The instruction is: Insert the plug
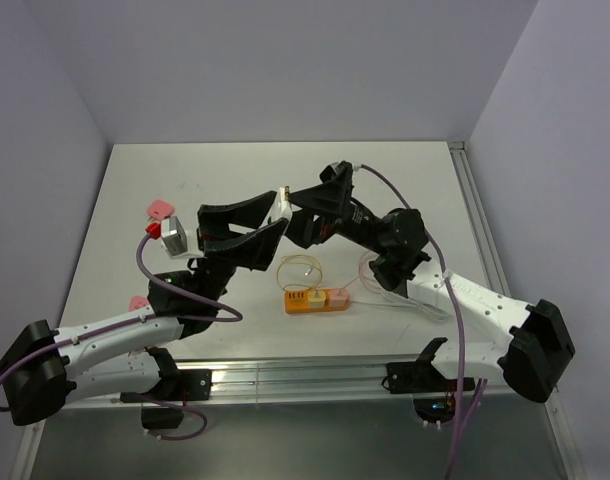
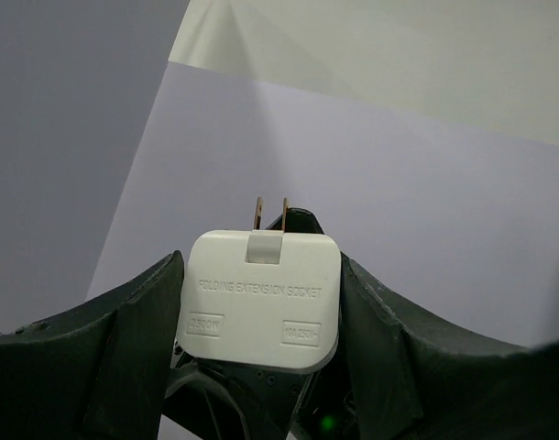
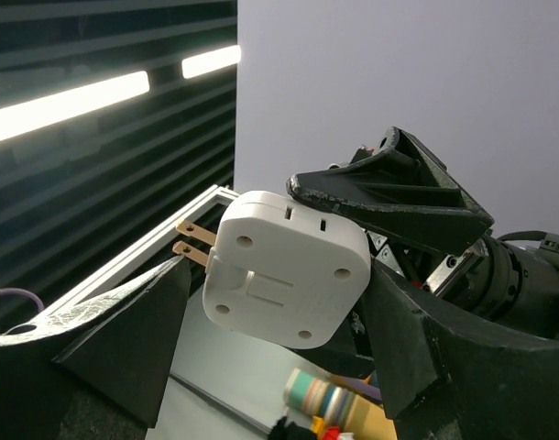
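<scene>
From above: both arms rise and meet over the counter (image 1: 185, 180), at its centre. The left tool (image 1: 280, 214) clamps the white plug (image 1: 283, 204). Left wrist: prongs point to 12 o'clock. Right wrist: the right tool (image 3: 279, 280) straddles the plug wide apart; contact unclear.

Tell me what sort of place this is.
Likely a robotics lab test cell: left arm and right arm bolted to a rail at a white table, plain walls around it, a plug held in the air, plus an orange power strip.
</scene>
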Available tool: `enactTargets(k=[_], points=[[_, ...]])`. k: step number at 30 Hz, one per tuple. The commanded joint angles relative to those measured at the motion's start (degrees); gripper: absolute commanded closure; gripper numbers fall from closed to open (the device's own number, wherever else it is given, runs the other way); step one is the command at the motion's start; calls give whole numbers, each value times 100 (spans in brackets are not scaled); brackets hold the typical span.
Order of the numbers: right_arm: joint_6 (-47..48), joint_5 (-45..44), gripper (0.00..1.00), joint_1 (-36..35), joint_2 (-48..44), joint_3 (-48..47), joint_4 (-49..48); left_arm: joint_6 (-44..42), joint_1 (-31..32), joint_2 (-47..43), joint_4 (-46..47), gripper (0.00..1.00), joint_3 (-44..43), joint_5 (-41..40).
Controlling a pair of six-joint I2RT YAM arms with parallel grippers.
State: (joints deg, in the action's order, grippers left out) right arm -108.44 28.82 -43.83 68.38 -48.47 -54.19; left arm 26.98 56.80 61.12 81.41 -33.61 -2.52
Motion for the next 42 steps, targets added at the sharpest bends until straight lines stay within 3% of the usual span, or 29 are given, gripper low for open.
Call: enactTargets(k=[1,4,8,12,13,15,20,24,31,35,42], points=[[402,-17,19,6,-439,-418,-337,-185,77,14,272,100,-111,341],[805,-52,19,103,-711,-312,-75,-167,77,-135,97,100,-6,279],[1956,62,19,191,-1115,-776,1660,-264,77,-346,-475,100,82,279],[3056,73,16,200,-1256,-1323,2984,-229,77,-513,-214,100,380,96],[3118,10,9,191,-1326,-1175,2967,-220,77,-575,-126,100,425,7],[3040,18,5,191,-1424,-1051,2871,-211,77,-636,15,100,434,-64],[2767,264,4,217,-1275,-884,2582,-141,77,-593,183,100,145,-55],[3494,90,4,209,-1336,-1094,3519,-26,77,-540,25,100,-49,-73],[4857,-543,5,226,-1714,-911,4127,61,69,-777,-265,100,73,76],[5595,-483,11,235,-1872,-568,3435,779,69,-830,-311,100,134,129],[5737,264,19,226,-1433,-786,2440,1362,69,-777,77,100,311,-37]])
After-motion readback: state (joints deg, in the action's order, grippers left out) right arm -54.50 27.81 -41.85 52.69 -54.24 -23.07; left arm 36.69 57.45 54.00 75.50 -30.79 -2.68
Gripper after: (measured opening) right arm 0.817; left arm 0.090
